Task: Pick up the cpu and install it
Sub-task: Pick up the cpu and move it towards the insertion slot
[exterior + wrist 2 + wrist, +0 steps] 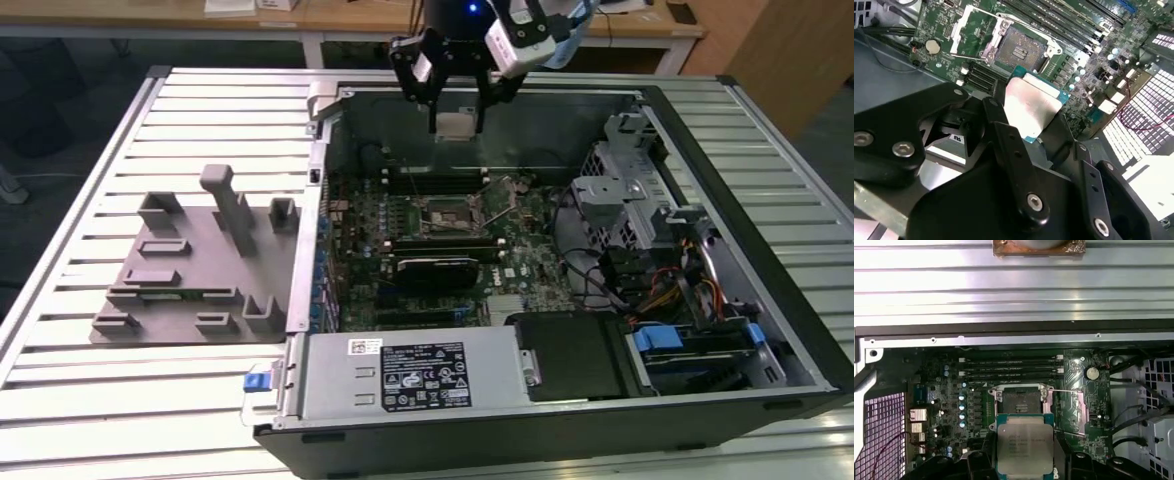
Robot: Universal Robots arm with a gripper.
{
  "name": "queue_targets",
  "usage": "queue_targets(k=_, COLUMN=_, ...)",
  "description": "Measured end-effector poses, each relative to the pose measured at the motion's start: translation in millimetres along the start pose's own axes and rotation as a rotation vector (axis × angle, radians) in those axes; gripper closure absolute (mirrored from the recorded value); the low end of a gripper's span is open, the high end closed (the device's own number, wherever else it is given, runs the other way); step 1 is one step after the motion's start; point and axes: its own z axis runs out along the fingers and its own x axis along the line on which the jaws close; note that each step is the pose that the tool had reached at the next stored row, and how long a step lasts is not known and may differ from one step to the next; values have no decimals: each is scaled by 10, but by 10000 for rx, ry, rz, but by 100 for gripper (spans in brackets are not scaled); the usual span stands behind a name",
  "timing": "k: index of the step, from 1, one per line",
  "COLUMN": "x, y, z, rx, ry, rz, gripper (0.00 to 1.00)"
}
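One chip in hand. The cpu point(1025, 442) is riding clamped between the claw point(1025, 467), silver top facing the first wrist camera, green edge showing round it. The black fingers point(1004, 132) are pressing on opposite edges, parted no wider than the chip itself, and are gripping nothing else.

- Chip is hanging in the air, raised well above the board and not seated.
- Socket point(1021, 400) is lying below the claw and a little ahead of the fingertips. Its load plate point(966, 30) is standing open and the contact field is bare.
- Memory slots point(1009, 367) are running just beyond the socket; motherboard point(507, 250) is spreading under the claw inside the open computer case point(747, 130).
- Grey holder block point(200, 260) is sitting well apart from the claw, outside the case, on the slatted table point(80, 400).

Risks, as I judge them:
- The edge grip looks thin, so a jolt could tilt or drop the chip onto the board.
- Coming down off-centre or rotated would be putting a corner onto the socket contacts and bending them.
- In the second wrist view the chip appears slightly skewed to the socket frame, and that skew would cause the misfit.
- The raised plate could catch a finger.
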Motion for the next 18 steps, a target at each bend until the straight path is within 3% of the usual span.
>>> queue_targets(k=7, x=-3, y=23, z=77, rx=2, ry=1, rz=0, gripper=46)
queue_targets(k=9, x=-5, y=39, z=131, rx=1, ry=0, rz=0, gripper=46)
queue_targets(k=10, x=-8, y=59, z=195, rx=1, ry=0, rz=0, gripper=46)
queue_targets(k=13, x=-9, y=69, z=228, rx=1, ry=1, rz=0, gripper=46)
queue_targets(k=14, x=-13, y=98, z=326, rx=1, ry=0, rz=0, gripper=46)
queue_targets(k=15, x=-19, y=147, z=489, rx=2, ry=1, rz=0, gripper=46)
queue_targets(k=18, x=-20, y=157, z=523, rx=1, ry=1, rz=0, gripper=46)
